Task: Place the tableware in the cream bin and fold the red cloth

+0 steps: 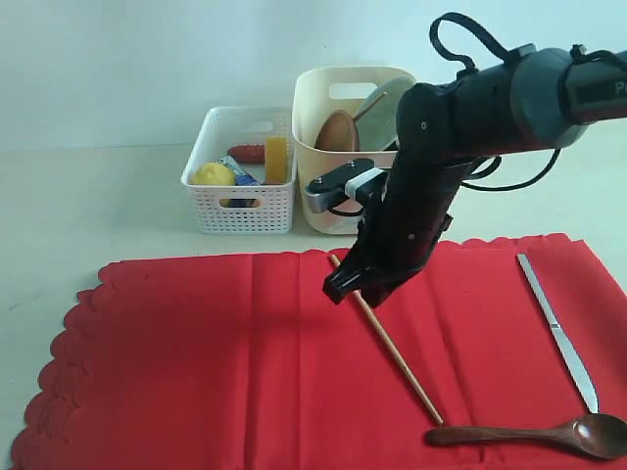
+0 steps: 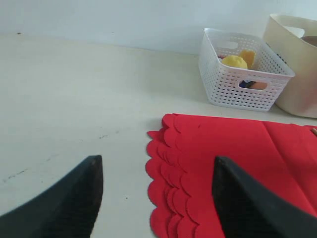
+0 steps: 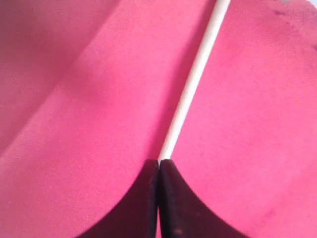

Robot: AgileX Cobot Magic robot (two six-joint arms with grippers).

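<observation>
The wooden chopstick [image 3: 190,94] on the red cloth [image 3: 74,124] is pinched by the right gripper [image 3: 158,166], while the left gripper [image 2: 156,161] is seen spread wide.

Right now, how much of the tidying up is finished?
Partly done: the brown plate and bowl already sit in the cream bin. In hand: the right gripper is shut on the chopstick, down on the red cloth. Left: the knife and spoon lie on the cloth, which is flat and unfolded.
</observation>
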